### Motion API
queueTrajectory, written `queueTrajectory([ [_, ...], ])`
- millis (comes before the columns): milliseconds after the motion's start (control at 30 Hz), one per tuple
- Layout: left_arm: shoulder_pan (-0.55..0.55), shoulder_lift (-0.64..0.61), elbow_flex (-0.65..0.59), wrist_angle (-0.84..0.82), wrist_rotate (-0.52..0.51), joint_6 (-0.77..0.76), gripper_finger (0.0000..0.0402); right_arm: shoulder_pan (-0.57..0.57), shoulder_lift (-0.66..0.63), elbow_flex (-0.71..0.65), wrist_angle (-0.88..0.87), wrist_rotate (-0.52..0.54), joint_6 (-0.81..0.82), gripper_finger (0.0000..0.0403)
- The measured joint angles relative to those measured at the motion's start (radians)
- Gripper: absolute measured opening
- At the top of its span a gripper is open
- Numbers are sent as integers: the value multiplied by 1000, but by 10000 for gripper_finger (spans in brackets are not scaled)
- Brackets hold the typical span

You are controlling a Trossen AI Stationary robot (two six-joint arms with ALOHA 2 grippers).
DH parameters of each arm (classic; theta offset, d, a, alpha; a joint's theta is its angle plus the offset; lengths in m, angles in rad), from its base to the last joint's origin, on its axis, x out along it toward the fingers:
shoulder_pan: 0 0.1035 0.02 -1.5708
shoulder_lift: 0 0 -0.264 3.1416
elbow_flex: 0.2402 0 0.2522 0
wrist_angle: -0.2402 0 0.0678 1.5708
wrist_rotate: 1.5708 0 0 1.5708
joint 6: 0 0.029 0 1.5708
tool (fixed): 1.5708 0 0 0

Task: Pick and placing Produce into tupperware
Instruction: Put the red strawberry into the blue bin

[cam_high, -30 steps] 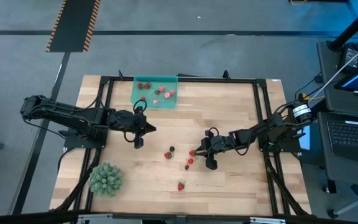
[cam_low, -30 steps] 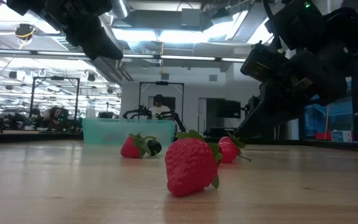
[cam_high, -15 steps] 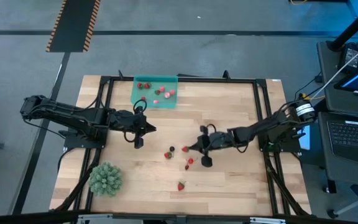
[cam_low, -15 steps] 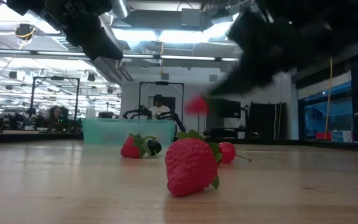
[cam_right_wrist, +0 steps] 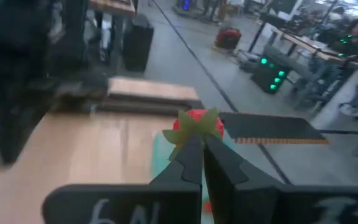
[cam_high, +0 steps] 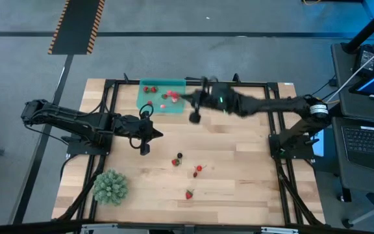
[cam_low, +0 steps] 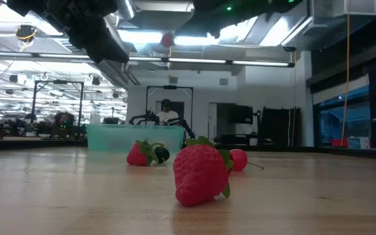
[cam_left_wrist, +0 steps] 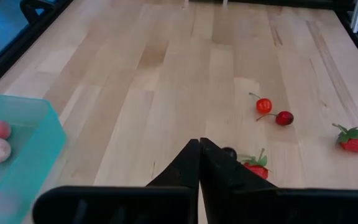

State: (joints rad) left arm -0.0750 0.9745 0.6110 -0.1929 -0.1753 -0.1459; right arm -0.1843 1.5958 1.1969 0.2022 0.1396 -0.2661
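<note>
your right gripper (cam_high: pixel 188 99) is clenched on a red strawberry (cam_right_wrist: pixel 197 124) with a green top, pinched at the fingertips. it hangs in the air at the right-hand edge of the teal container (cam_high: pixel 155 86), with the arm stretched long across the far part of the tabletop (cam_high: pixel 239 175). in the low view the fruit shows as a small red blur (cam_low: pixel 168 39) high above the wood.

your left gripper (cam_high: pixel 153 135) sits closed and empty, fingers (cam_left_wrist: pixel 191 163) pressed together, held well above the wood, in front of the container and a little apart from it.

the container lies at the far edge of the tabletop, with several red and pink fruits (cam_high: pixel 171 96) already inside. on the open wood in the middle you have a red strawberry (cam_high: pixel 175 162) beside a dark berry (cam_high: pixel 180 156), two small red ones (cam_high: pixel 199 168) close together, and one more strawberry (cam_high: pixel 189 194) nearer the front edge. these are well apart from both grippers. a spiky green ball (cam_high: pixel 111 186) sits near the front left corner.
</note>
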Motion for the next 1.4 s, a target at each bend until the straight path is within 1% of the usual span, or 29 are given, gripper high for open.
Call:
queueTrajectory([
  [100,0,0,0,3,0,0,10,-91,73,127,-61,-137,54,6],
  [167,0,0,0,3,0,0,15,-133,151,223,-134,-187,78,6],
  [333,0,0,0,3,0,-1,27,-212,414,496,-339,-256,102,6],
  [467,0,0,0,3,1,-1,34,-261,612,710,-447,-319,111,6],
  [633,0,0,0,0,1,-1,41,-303,798,957,-519,-404,183,6],
  [733,0,0,0,0,1,-1,45,-316,893,1095,-563,-427,210,6],
  [800,0,0,0,0,1,-1,47,-319,952,1163,-598,-427,211,6],
  [900,0,0,0,-1,1,-1,46,-325,961,1149,-611,-451,226,6],
  [1067,0,0,0,-1,1,-1,35,-339,928,1162,-613,-464,236,6],
  [1233,0,0,0,1,-1,-1,23,-347,945,1152,-727,-474,232,6],
  [1400,1,0,0,6,-57,0,12,-357,936,1156,-738,-479,233,6],
])
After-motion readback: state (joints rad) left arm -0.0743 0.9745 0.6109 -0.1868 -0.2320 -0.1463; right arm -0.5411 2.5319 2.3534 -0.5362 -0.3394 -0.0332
